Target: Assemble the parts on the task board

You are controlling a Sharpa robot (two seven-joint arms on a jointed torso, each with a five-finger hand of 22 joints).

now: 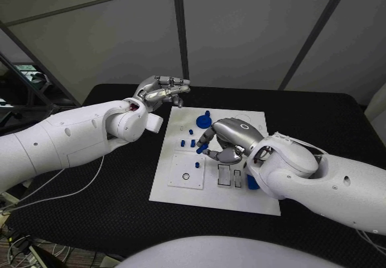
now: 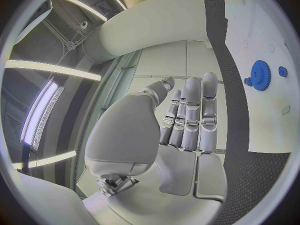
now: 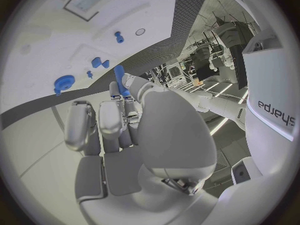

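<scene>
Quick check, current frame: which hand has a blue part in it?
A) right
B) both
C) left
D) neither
A: the right hand pinches a slim blue part between its fingers over the task board, while the left hand hangs past the board's far left corner with nothing in it.

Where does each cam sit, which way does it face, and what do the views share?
Head view: on the robot's head, looking down at the task board; both arms, left hand, right hand.
Left wrist view: behind the left hand, facing along its fingers.
Right wrist view: behind the right hand, which holds a blue peg.
Shared: the blue gear and the board.
</scene>
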